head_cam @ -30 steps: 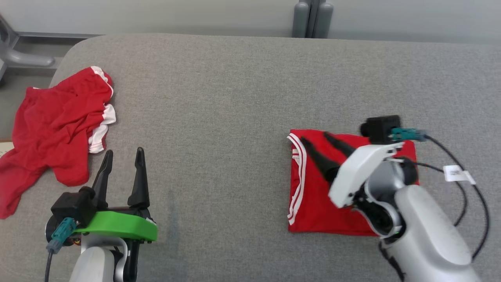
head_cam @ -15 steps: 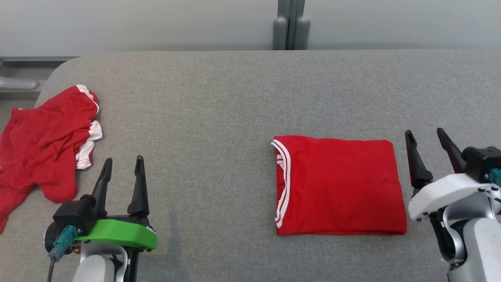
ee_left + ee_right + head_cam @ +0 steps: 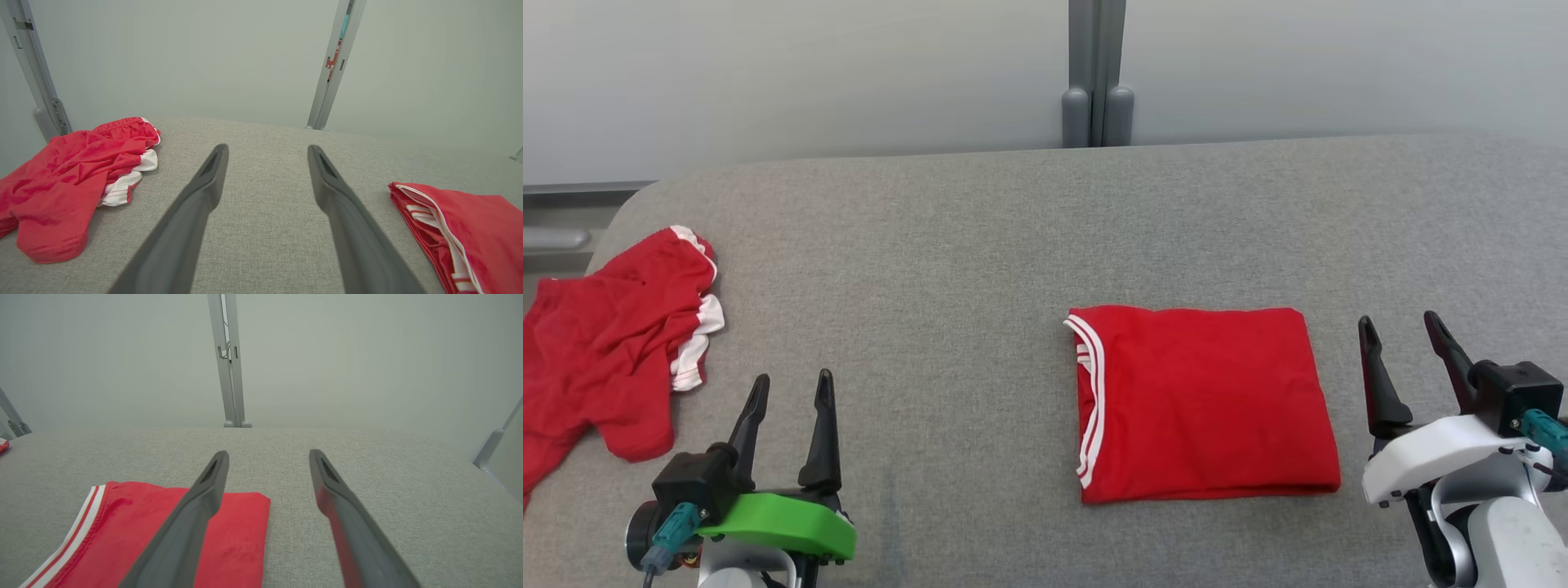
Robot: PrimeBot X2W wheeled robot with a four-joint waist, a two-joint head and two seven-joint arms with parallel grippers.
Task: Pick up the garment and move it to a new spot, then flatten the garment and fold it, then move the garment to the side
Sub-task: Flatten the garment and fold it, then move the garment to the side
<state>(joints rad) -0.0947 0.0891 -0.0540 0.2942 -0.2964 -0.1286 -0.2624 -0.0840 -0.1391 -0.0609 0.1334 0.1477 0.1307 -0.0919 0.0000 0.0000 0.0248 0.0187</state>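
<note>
though close, garment (image 3: 1205, 400) left of right claw (image 3: 1397, 320)

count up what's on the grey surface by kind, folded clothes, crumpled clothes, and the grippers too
folded red garment: 1
crumpled red garment: 1
open, empty grippers: 2 (left gripper, right gripper)
total: 4
</note>
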